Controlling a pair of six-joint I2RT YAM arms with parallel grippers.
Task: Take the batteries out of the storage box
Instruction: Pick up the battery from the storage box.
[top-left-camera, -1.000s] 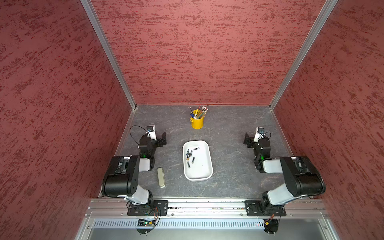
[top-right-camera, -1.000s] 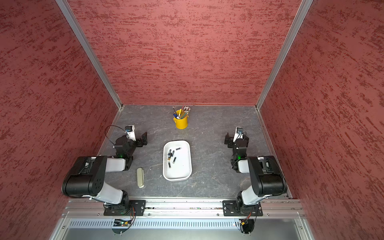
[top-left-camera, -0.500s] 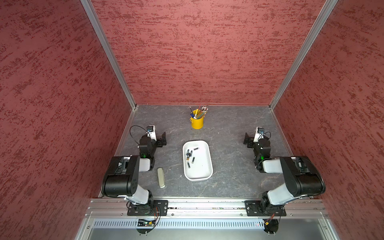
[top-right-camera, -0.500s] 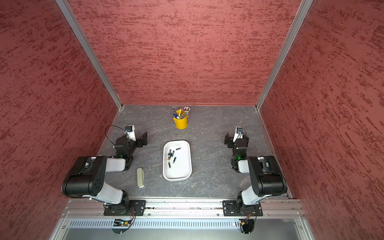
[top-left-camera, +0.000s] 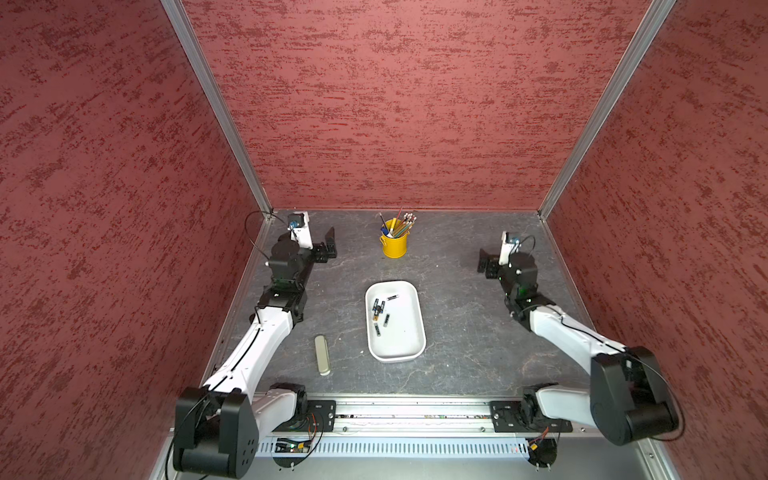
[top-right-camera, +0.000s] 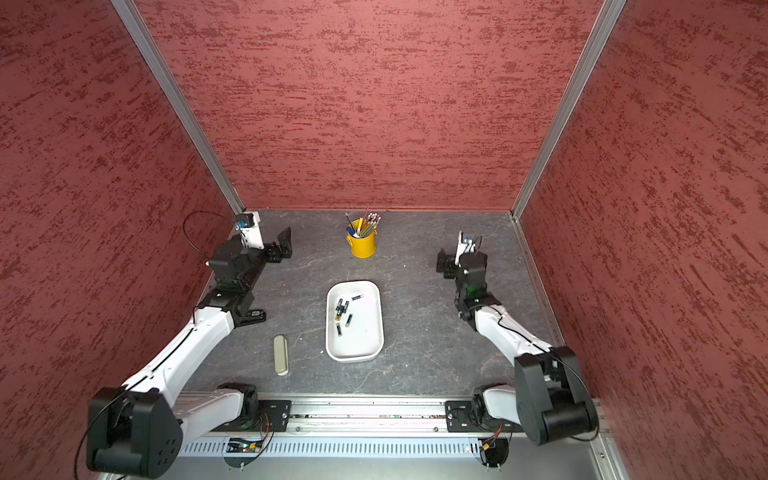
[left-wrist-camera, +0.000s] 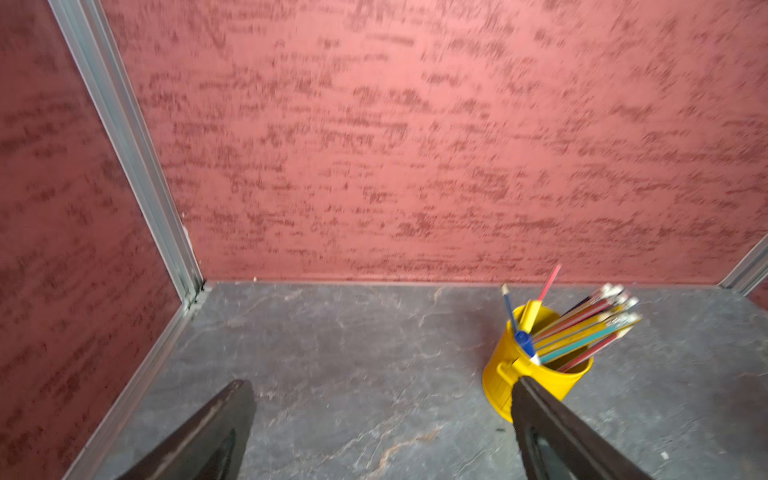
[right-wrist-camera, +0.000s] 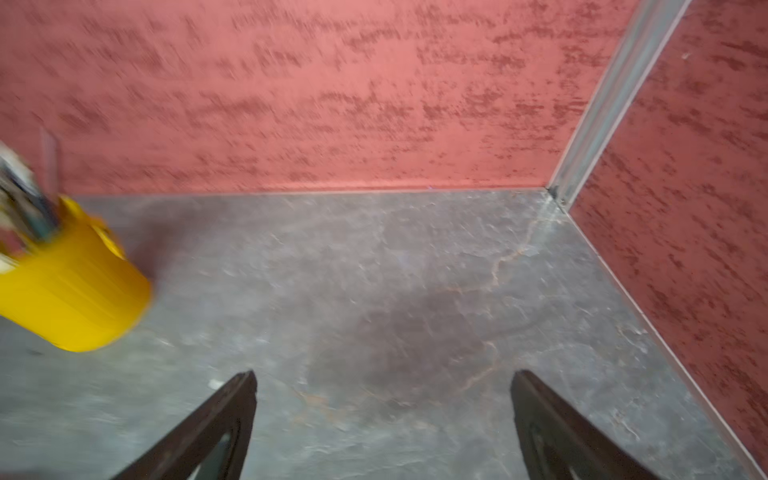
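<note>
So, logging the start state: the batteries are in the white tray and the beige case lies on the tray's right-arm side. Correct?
No: the beige case lies on the left arm's side of the white tray, as both top views show. The batteries are indeed in it.
</note>
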